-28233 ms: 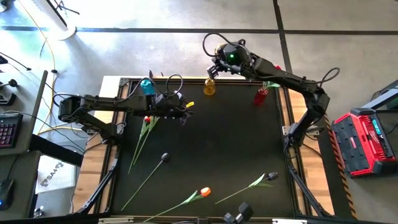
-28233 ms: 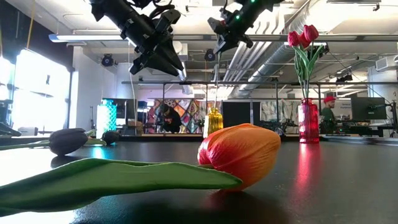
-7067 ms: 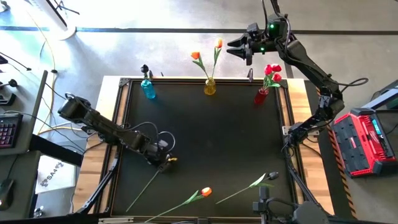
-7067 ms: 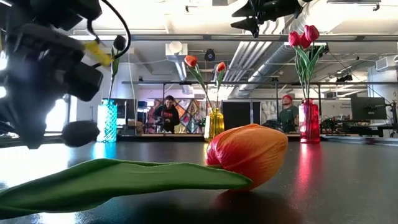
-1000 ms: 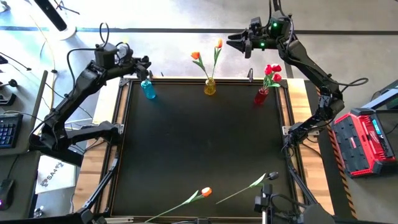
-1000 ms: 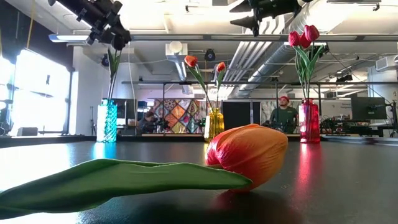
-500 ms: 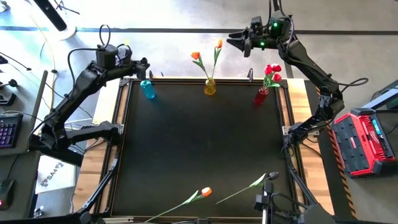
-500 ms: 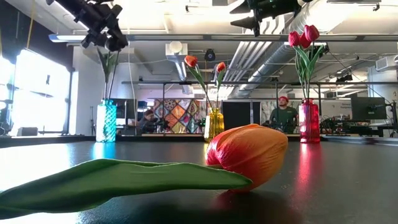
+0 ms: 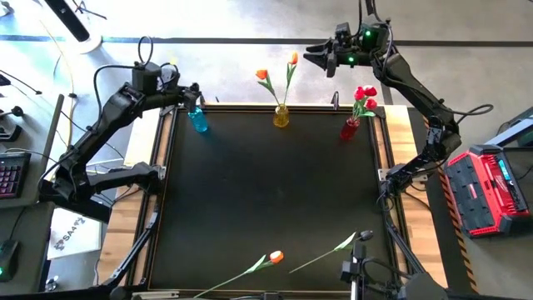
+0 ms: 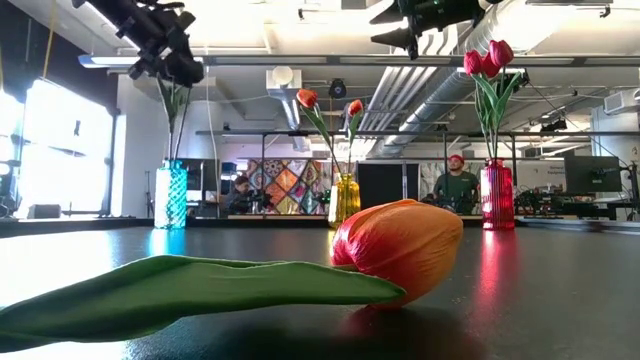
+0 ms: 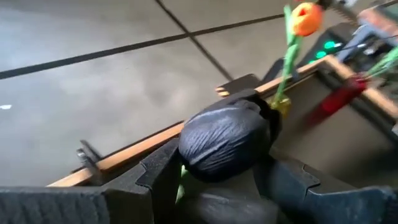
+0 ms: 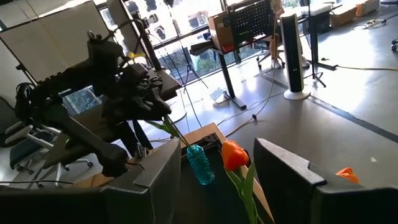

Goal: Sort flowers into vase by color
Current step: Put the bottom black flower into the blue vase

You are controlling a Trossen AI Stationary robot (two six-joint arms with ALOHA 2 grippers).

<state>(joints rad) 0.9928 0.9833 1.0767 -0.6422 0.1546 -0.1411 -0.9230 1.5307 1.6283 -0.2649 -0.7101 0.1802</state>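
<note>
Black tulip point(image 11: 225, 138); teal vase point(image 9: 198, 120); yellow vase point(image 9: 281, 117); red vase point(image 9: 350, 127).

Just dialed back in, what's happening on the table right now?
The left tool holds a black tulip above the blue vase at the table's far left corner. The right tool waits open, high above the far edge near the red vase. The yellow vase has two orange tulips. An orange tulip and a black one lie at the near edge.

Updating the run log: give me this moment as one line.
left gripper: holds black tulip over blue vase | right gripper: open, raised behind yellow vase | table: orange tulip remains
</note>
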